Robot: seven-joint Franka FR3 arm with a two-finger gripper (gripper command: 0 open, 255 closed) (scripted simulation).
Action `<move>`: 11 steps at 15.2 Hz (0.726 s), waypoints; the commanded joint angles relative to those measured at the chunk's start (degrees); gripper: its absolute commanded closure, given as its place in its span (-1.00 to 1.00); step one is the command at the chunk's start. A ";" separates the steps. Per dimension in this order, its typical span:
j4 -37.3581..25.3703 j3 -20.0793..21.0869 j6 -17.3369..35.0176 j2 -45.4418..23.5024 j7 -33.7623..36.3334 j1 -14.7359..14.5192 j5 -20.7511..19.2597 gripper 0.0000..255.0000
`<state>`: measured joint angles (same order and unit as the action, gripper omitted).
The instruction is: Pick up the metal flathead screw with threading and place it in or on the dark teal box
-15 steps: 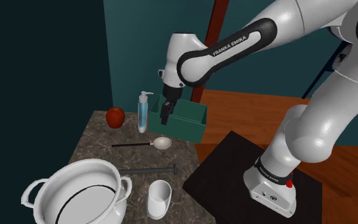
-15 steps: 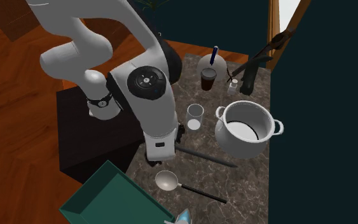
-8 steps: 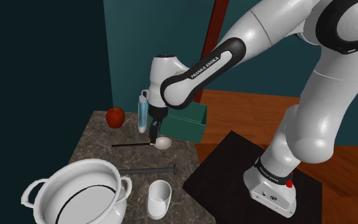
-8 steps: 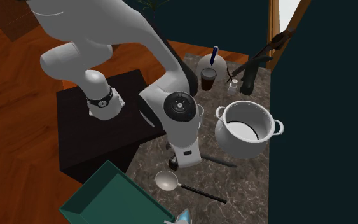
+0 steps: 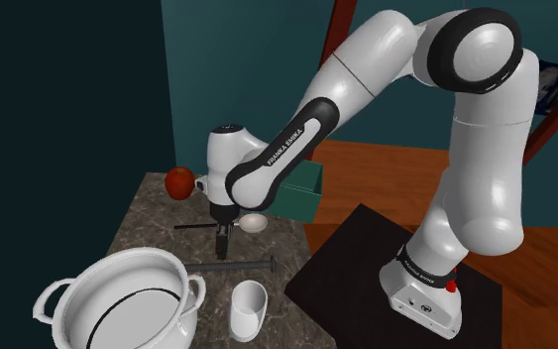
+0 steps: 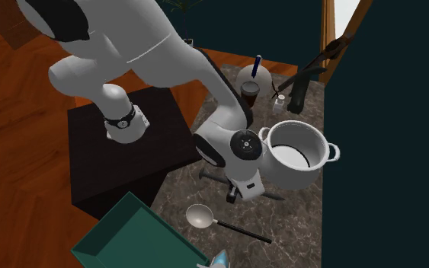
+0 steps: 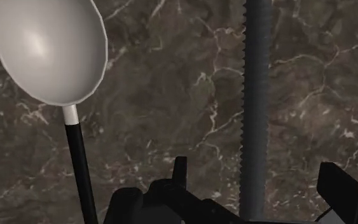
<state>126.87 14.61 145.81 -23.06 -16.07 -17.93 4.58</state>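
Straddling threaded screw (image 7: 257,95), fingers (image 7: 337,183) spread wide apart, not touching it.

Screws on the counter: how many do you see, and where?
1. The threaded screw lies on the counter between the pot and the spoon, under the open gripper. The arm could hide others.

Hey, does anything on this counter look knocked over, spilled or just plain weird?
Nothing is spilled or tipped: the pot and cup stand upright. The one oddity is the screw, lying flat on the counter and nearly as long as the spoon, so it looks oversized.
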 commanded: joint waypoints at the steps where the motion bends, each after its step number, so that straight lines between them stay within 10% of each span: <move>1: -2.25 0.42 0.77 -3.68 -0.69 -1.08 -0.91 -1.00; 11: -3.76 -0.36 5.59 -10.22 -0.25 -2.87 -2.24 -1.00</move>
<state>123.14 14.29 151.21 -33.07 -16.29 -20.79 2.38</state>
